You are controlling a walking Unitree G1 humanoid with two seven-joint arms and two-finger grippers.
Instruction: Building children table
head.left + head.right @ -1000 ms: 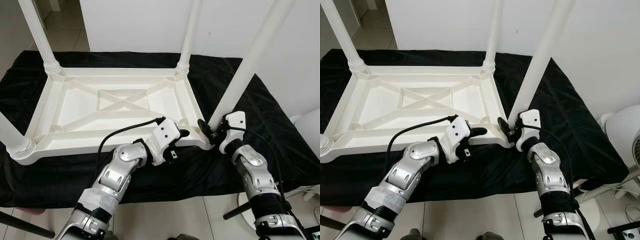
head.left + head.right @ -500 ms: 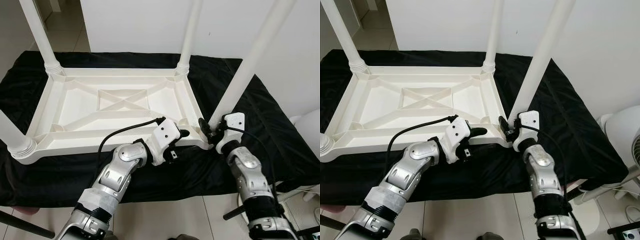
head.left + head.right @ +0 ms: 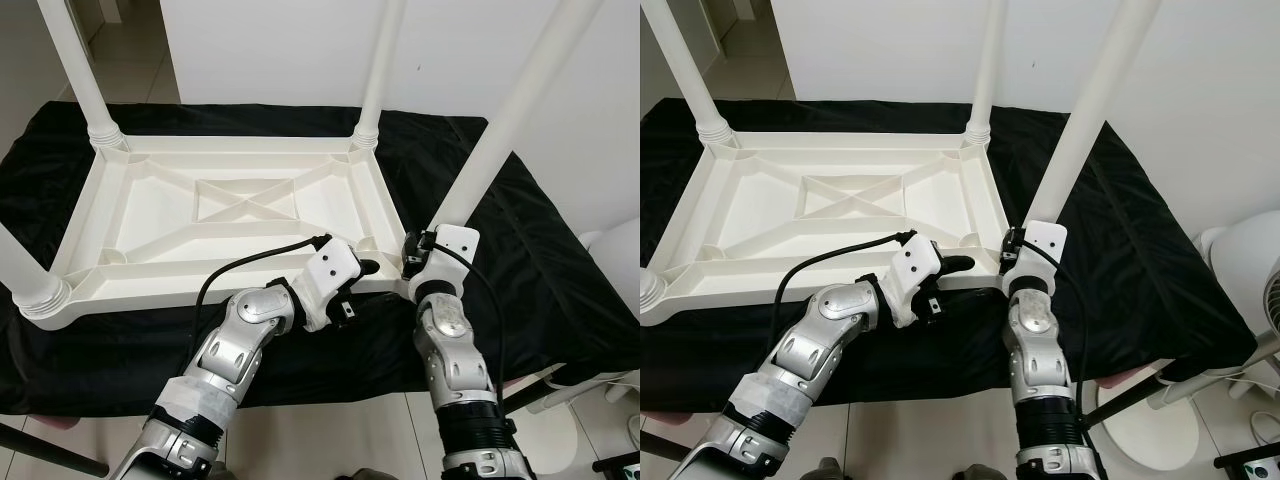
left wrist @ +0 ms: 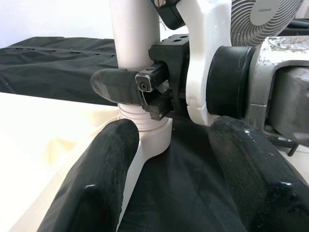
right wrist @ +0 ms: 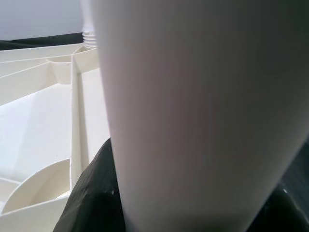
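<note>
While the right gripper (image 4: 145, 92) clamps the near leg (image 3: 500, 130), the left gripper (image 3: 368, 268) hovers wide open above the near edge of the tabletop (image 3: 240, 215).

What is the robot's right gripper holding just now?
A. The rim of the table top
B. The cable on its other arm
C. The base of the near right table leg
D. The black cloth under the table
C: the right gripper is clamped around the base of the white table leg, just above the corner socket of the upturned table; the left gripper hovers open at the rim nearby.
</note>
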